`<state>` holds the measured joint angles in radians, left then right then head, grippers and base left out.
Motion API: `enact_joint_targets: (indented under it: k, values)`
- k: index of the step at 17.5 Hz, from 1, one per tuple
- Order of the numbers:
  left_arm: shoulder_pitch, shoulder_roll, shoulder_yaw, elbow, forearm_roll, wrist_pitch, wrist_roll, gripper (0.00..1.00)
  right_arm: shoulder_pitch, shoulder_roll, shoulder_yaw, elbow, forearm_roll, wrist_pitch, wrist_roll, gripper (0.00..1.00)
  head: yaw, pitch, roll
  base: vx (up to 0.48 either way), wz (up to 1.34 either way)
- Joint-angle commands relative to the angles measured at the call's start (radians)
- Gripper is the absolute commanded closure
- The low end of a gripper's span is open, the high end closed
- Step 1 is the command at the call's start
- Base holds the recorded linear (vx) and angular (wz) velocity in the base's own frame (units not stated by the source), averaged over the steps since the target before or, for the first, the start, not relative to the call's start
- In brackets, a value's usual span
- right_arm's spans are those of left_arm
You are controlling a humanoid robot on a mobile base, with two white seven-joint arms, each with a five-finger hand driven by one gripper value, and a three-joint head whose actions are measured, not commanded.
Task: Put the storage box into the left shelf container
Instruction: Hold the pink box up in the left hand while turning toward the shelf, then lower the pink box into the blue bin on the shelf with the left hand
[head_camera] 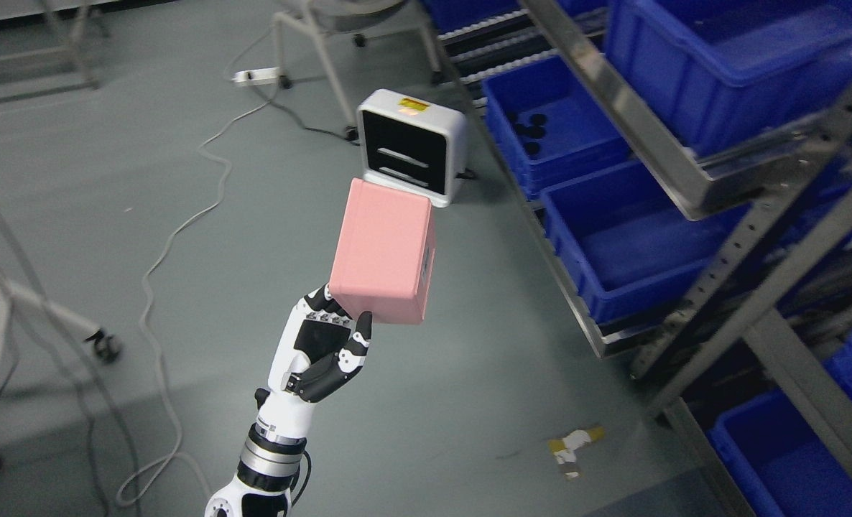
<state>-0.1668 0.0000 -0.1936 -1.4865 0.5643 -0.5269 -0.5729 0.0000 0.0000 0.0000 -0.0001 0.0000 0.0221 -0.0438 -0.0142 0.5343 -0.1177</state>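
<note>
Grey floor (110, 179) fills most of the view, seen from above. Metal shelf (756, 237) runs along the right side, tilted in frame, angled uprights with holes, loaded with blue bins. Big blue bin (728, 64) on the upper tier at far right; below it a row of blue bins on the lower tier, one (613, 251) bare inside and nearest the held box, another (548, 122) farther back with some small dark round things in it, too small to tell. One more blue bin (785, 459) near right at the bottom corner. Pink storage box (386, 251) is up in the air at centre, tilted, well left of the shelf, not over any bin, small label on its right face. White device with a black front (413, 147) sits on the floor just behind the box. Left hand (325, 345), white and black, comes up from bottom left of centre, fingers curled against the box's lower left corner, thumb touching its bottom edge, holding it up. White cable (182, 222) snakes over the floor at left to a power strip (256, 75) far back. Scrap of tape (572, 445) on the near floor.
</note>
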Motion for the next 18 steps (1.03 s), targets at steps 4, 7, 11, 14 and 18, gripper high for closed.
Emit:
enact_joint_targets:
  k: [4,7,11,14,18]
  values:
    - [0.096,0.017,-0.058,0.104,-0.009,0.039,-0.065,0.98,0.009,-0.017,-0.005,-0.017,0.002,-0.001,0.001,0.0,0.0,0.0,0.0,0.257,-1.21]
    - [0.141,0.017,-0.041,0.149,-0.009,0.033,-0.127,0.97,0.009,-0.017,-0.005,-0.017,0.002,-0.001,0.001,0.0,0.0,0.0,0.0,0.192,-1.28]
    - [0.115,0.017,0.019,0.17,-0.032,0.039,-0.139,0.97,0.009,-0.017,-0.005,-0.017,0.002,-0.001,0.001,0.0,0.0,0.0,0.0,0.177,-1.19]
    - [0.037,0.017,0.094,0.227,-0.161,0.076,-0.151,0.97,0.009,-0.017,-0.005,-0.017,0.002,-0.001,0.001,0.0,0.0,0.0,0.0,0.148,-0.95]
    - [-0.162,0.04,0.149,0.414,-0.315,0.093,-0.209,0.97,0.009,-0.017,-0.005,-0.017,0.002,-0.001,0.001,0.0,0.0,0.0,0.0,0.131,-0.69]
